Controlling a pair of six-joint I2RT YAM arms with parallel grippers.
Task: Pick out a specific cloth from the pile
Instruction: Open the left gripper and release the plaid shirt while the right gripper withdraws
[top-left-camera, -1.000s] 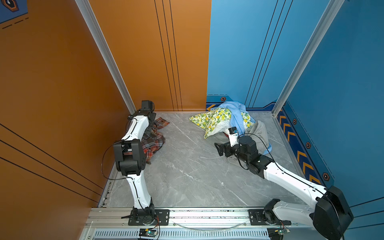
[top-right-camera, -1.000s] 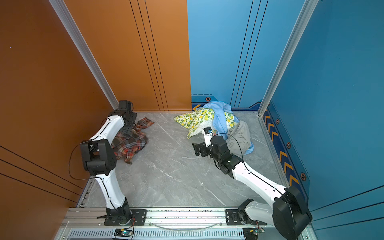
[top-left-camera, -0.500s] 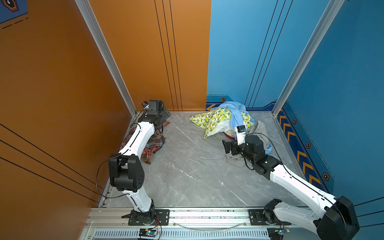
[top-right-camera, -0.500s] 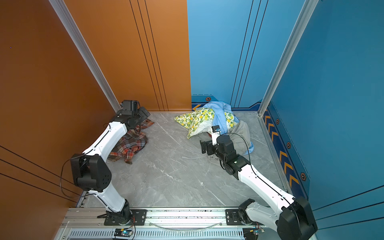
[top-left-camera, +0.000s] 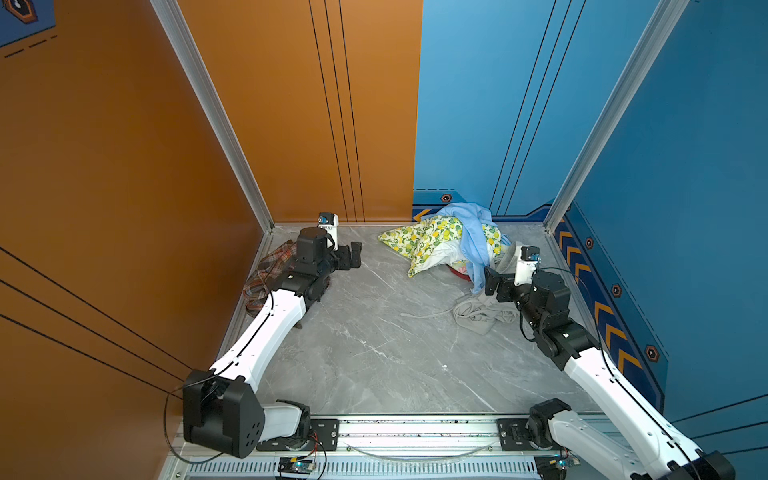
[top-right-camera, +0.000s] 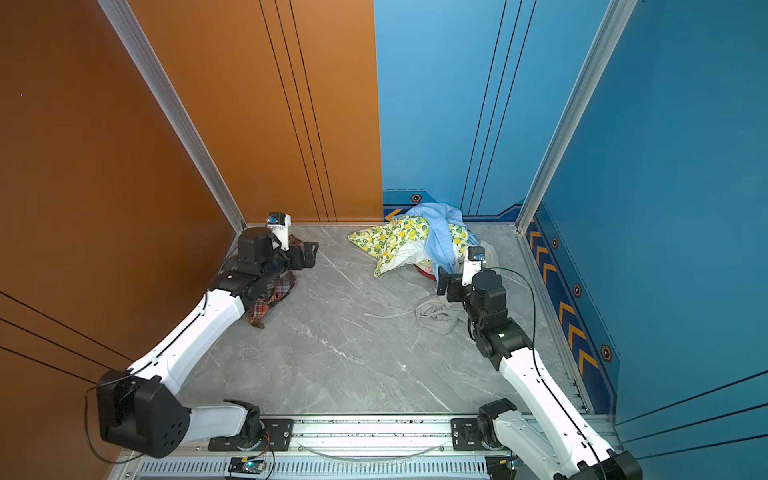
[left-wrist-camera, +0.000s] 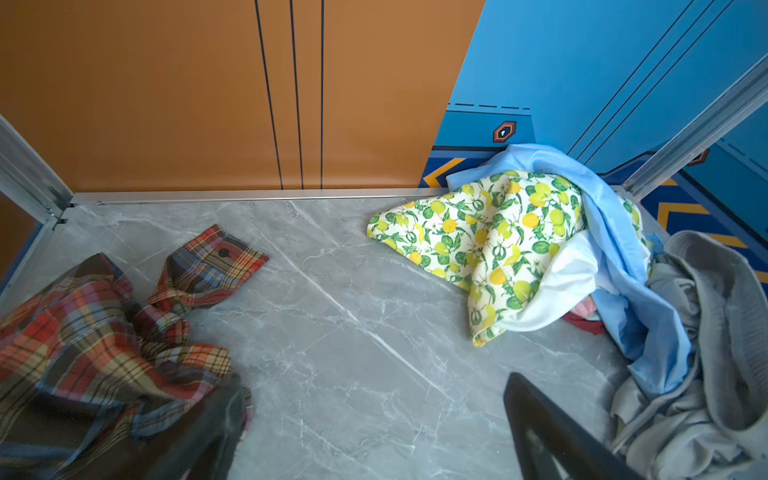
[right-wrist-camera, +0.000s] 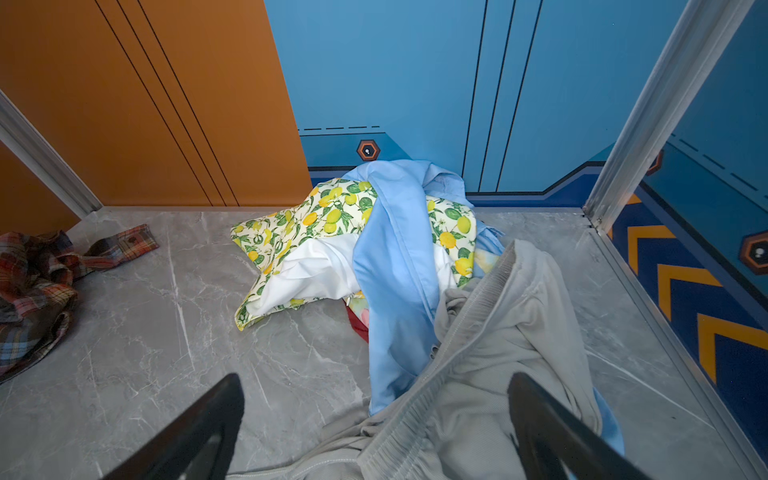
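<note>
DESK: Where is the cloth in this one?

PHOTO: The cloth (left-wrist-camera: 95, 332) lies crumpled on the table (top-left-camera: 374, 353), well apart from the pile (top-left-camera: 449, 245), with bare marble between them. I read it as separated.

DESK: And the grippers?

PHOTO: Both stand wide and hold nothing. The left gripper (top-left-camera: 350, 255) hangs between cloth and pile, pointing at the pile. The right gripper (top-left-camera: 496, 284) sits at the pile's near edge, jaws spread over the grey garment (top-left-camera: 478, 318) (its ribbed band runs between them in the wrist view, contact not clear).

DESK: Which arm is nearer the cloth?

PHOTO: The left, plainly. Its forearm crosses right over the plaid, while the right gripper is at the pile, well away.

DESK: Which way does the cloth lie from that gripper?

PHOTO: Behind it, on the side away from the pile, and lower. In the left wrist view plaid folds reach one finger's base, too blurred to say whether they touch.

DESK: Long axis?

PHOTO: In both top views the heap runs roughly crosswise to the line from cloth to pile. Only a buttoned cuff (left-wrist-camera: 216, 257) sticks out toward the pile. Any new grab, I'd judge, means the left gripper turning away from the pile, and that cuff is the closest handle.
</note>
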